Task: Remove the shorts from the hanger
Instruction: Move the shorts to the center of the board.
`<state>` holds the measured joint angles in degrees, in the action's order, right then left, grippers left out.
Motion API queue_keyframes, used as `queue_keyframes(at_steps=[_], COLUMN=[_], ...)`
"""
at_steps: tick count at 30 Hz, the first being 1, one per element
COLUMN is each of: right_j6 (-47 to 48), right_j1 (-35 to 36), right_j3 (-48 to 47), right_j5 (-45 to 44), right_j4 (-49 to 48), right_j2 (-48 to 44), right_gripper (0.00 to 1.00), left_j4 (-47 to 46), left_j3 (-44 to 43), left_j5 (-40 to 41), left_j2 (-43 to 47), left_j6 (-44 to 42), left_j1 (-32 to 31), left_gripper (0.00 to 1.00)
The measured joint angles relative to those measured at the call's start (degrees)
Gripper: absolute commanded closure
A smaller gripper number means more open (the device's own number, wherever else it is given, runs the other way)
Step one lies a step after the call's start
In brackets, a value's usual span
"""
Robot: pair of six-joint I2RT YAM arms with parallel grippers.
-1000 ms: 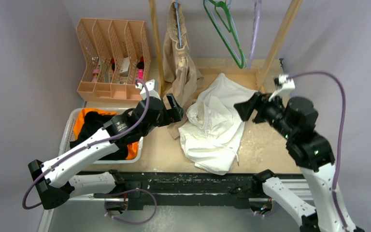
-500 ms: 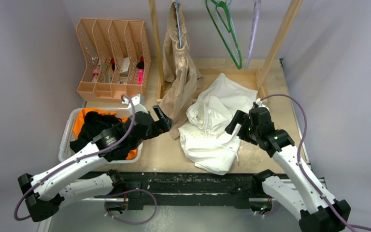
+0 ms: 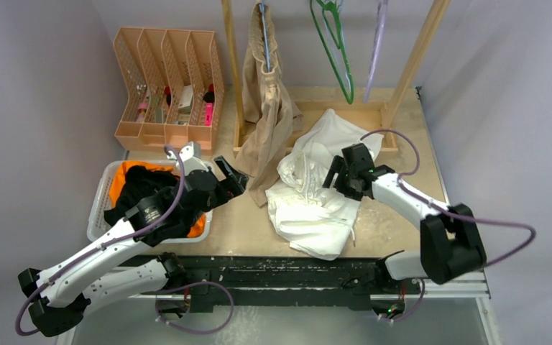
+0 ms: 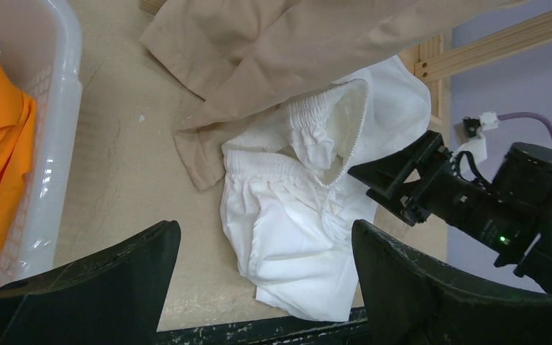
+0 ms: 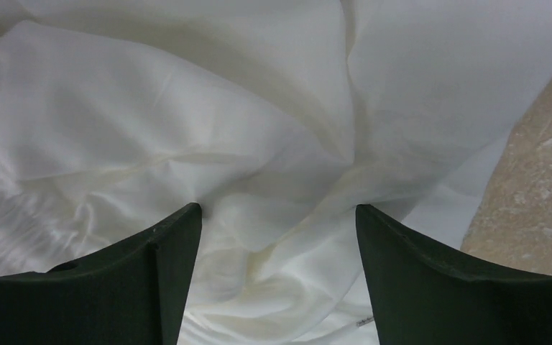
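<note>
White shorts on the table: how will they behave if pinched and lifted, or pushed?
Likely floppy: the white shorts lie crumpled in soft folds, so a pinch would probably lift one layer and the rest would drape. Probably light; the cloth looks thin. A push from the right hand would likely bunch them rather than slide them whole.

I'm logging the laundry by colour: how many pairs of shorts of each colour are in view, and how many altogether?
Orange shorts: 1
Black shorts: 1
White shorts: 1
Beige shorts: 1
Total: 4
</note>
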<state>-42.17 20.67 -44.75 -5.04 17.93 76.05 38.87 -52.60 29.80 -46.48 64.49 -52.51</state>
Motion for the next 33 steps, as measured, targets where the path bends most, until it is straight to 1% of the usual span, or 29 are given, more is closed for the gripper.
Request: queue_keyframes(at_steps=[2, 5, 9, 10, 14, 21, 26, 29, 33], right_j6=[0.37, 1.29, 2.14, 2.34, 2.56, 1.62, 0.52, -1.73, -7.39], right_j1=[0.0, 0.02, 0.02, 0.02, 0.0, 0.02, 0.02, 0.09, 0.17], right_j3=[-0.07, 0.26, 2.43, 3.26, 6.8, 9.57, 9.92, 9.84, 8.11], right_j5=[-0.13, -0.09, 1.2, 1.77, 4.98, 14.69, 19.54, 17.42, 9.64], right_j4=[-1.18, -2.19, -5.6, -6.25, -6.99, -8.41, -6.64, -1.14, 11.37], right_j2=[4.15, 6.25, 4.37, 3.48, -3.76, -21.9, -30.05, -36.5, -47.84], right_gripper=[0.41, 0.72, 0.96, 1.0, 1.0, 1.0, 1.0, 1.0, 1.0], left_j4=[-0.07, -0.26, -1.38, -1.7, -4.11, -10.64, -17.2, -18.16, -17.05], left_j3=[0.0, 0.02, 0.04, 0.07, 0.13, 0.52, 0.7, -1.9, -10.12], left_j5=[-0.2, -1.09, -3.04, -3.41, -6.88, -15.32, -20.81, -21.22, -18.82], left_j2=[-0.13, -0.92, -3.19, -3.65, -7.3, -14.73, -19.28, -24.15, -32.37], left_j6=[-0.07, -0.5, -1.31, -1.51, -3.08, -5.81, -7.45, -9.64, -13.55], left_j1=[0.0, 0.0, 0.0, 0.0, 0.0, 0.0, -0.13, -1.86, -8.04], left_gripper=[0.11, 0.11, 0.11, 0.11, 0.12, 0.13, 0.13, 0.13, 0.13])
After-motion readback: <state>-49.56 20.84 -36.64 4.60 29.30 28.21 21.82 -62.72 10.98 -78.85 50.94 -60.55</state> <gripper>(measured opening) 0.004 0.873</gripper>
